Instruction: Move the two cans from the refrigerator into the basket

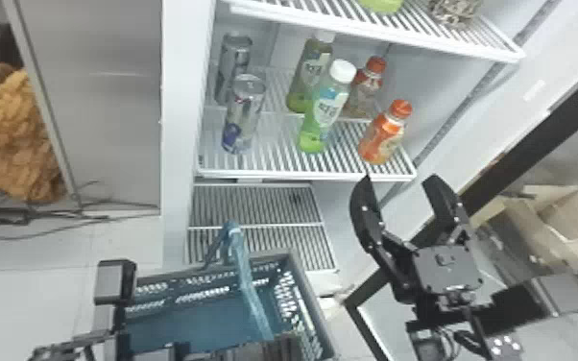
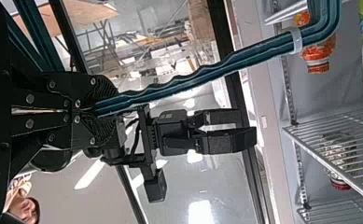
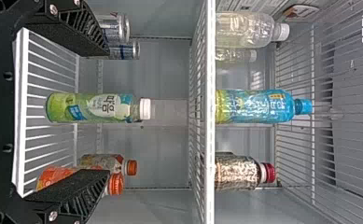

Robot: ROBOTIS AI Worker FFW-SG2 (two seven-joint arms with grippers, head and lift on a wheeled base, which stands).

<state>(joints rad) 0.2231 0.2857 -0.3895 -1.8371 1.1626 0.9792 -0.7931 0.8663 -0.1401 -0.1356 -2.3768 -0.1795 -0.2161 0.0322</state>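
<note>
Clearly, both moves are remaining: the cans point(image 1: 245, 115) are standing by the shelf's point(image 1: 302, 175) left edge, the left pincer point(image 2: 101, 109) is clamping the basket's point(image 1: 182, 331) handle point(image 2: 184, 84), and the right pincer point(image 1: 400, 182) is gaping empty.

Korean lettering point(image 3: 108, 106) on a green bottle point(image 3: 58, 108)

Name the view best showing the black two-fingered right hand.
The head view: the right hand shows both fingers and its body there. The left wrist view has it smaller; the right wrist view, its fingers up close.
</note>
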